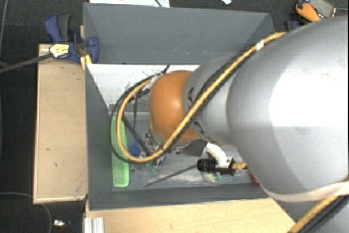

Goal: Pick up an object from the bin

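Whether my pincer is spread or pressed together I cannot tell: it sits low in the bin, tucked beneath my orange wrist cover, and what I see of it is dark metal close to the floor. I see nothing pinched in it.

Farthest left, a long flat green piece lies along the bin's left wall, running toward the front corner. Just beside it, toward me, is a small blue thing, the nearest loose item to my pincer; I cannot make out whether the two touch. Further right a thin dark rod lies slanted across the front of the floor. At its right end rests a black-and-white thing, partly under my arm, and I cannot tell its kind.

I judge this to be the reaching-down step, with the pincer at grasping height and the pick itself not yet made. The blue thing looks the likeliest candidate, simply by nearness. The next move, as I see it, calls for a firm closing on one item alone, then a straight rise clear of the left wall and the green piece. The lift should show whether anything comes up.
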You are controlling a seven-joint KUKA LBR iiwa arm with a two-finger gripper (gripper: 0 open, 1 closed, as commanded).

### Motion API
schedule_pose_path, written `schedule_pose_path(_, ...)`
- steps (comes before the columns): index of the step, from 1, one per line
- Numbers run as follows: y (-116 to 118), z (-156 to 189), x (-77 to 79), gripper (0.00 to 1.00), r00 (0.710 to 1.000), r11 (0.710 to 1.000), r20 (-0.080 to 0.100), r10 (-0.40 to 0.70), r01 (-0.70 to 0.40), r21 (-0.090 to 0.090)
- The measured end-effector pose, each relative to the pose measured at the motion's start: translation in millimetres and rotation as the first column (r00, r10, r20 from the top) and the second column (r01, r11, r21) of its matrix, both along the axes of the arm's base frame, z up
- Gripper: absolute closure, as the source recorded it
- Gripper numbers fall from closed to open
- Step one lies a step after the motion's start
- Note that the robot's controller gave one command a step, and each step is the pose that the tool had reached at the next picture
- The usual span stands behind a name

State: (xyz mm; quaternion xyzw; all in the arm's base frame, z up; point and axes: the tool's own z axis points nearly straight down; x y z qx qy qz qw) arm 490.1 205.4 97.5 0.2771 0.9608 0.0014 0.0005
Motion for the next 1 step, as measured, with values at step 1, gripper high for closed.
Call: schedule_pose_path(1,-0.5,38.0,-0.4,1.00,1.000,1.000,-0.003,0.002,-0.002,-0.001)
